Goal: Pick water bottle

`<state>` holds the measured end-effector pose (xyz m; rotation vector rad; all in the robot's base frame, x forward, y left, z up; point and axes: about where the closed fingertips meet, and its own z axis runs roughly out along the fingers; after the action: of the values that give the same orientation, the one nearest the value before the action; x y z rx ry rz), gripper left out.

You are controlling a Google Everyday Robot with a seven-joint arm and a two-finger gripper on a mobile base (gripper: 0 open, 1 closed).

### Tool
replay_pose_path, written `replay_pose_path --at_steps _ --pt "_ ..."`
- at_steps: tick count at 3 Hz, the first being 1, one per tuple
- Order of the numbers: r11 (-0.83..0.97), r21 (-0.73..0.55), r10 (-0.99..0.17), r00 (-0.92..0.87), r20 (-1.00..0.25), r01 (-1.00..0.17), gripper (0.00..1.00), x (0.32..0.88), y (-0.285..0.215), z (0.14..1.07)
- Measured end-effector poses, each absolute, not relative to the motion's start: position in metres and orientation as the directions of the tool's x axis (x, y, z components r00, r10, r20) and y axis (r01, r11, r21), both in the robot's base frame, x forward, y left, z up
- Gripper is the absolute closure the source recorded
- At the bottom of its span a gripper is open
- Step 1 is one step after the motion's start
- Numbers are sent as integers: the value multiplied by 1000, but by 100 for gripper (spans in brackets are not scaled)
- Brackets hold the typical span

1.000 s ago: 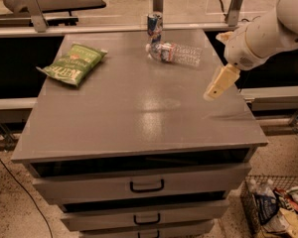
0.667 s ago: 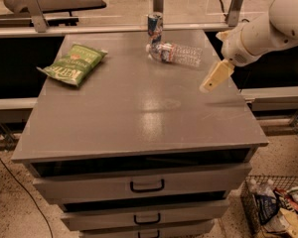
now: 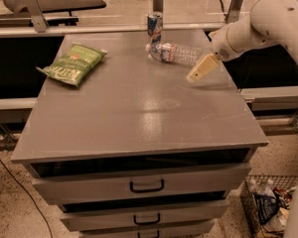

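Note:
The water bottle [image 3: 176, 53] lies on its side at the back of the grey cabinet top [image 3: 139, 98], white cap to the left, with a blue, red and white label. A blue-and-silver drink can [image 3: 154, 25] stands upright just behind it. My gripper [image 3: 192, 76] hangs from the white arm [image 3: 260, 26] at the right. Its cream-coloured fingers [image 3: 202, 67] point down and left, just right of the bottle's base and close to it. It holds nothing.
A green chip bag [image 3: 74, 63] lies at the back left of the top. The cabinet has drawers with black handles [image 3: 146, 186] in front. A wire basket with clutter [image 3: 268, 207] stands on the floor at the lower right. Rails and posts run behind the cabinet.
The gripper has moved left and toward the back, closing in on the bottle's base. The bottle, can and chip bag have not moved.

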<state>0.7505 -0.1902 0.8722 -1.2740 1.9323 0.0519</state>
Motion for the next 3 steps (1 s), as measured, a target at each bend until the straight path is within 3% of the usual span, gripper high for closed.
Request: replay_pose_path --at_steps 1,3 --pt "552 -319 -707 -230 -669 -770 2 779 -180 856" --pt "591 -250 -624 -239 -744 -767 46 799 -159 861"
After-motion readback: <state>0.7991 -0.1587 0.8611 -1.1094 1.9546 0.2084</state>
